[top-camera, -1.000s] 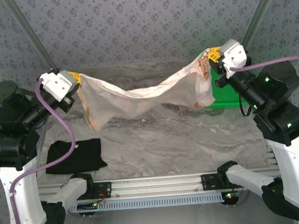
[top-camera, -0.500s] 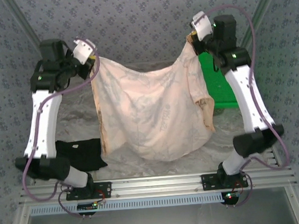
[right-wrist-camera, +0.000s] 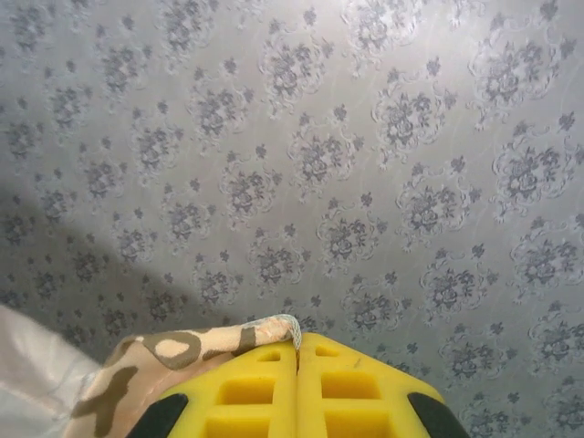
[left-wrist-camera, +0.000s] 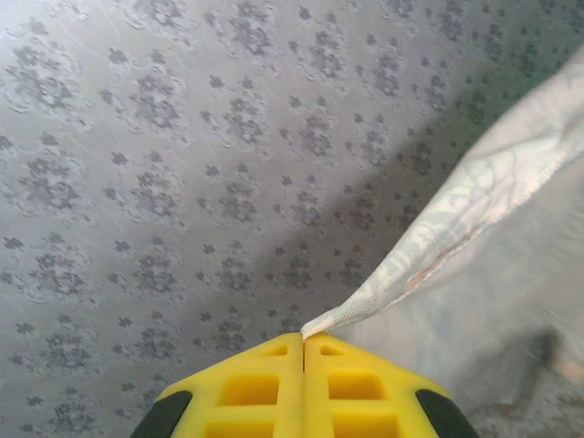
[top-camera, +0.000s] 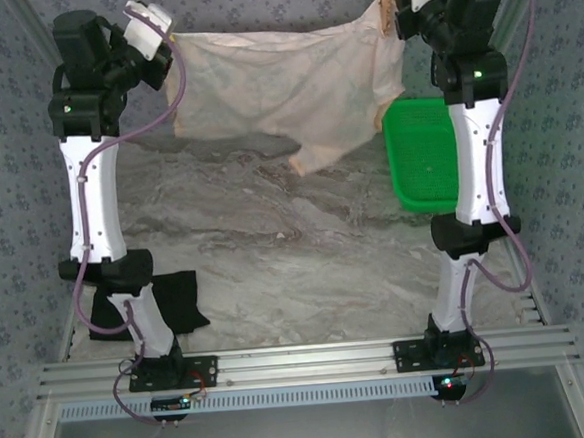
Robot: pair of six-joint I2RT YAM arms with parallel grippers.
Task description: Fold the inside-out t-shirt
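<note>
Starting at the bottom of the overhead view, a black folded garment (top-camera: 167,300) lies at lower left on the marbled table (top-camera: 294,249), and a green basket (top-camera: 423,160) sits at mid right. Beyond them, along the top edge, the t-shirt (top-camera: 282,79) hangs stretched as a wide band, its long axis running left to right. Its lowest tip droops near the centre, well left of the basket; whether it touches the table I cannot tell. The left hand (top-camera: 168,59), at upper left, is clamped shut on one end of the hem, and the right hand (top-camera: 396,11), at upper right, on the other. The shirt lies inward of and below each hand, neither arm nearer, so laying it flat likely means lowering both together.
</note>
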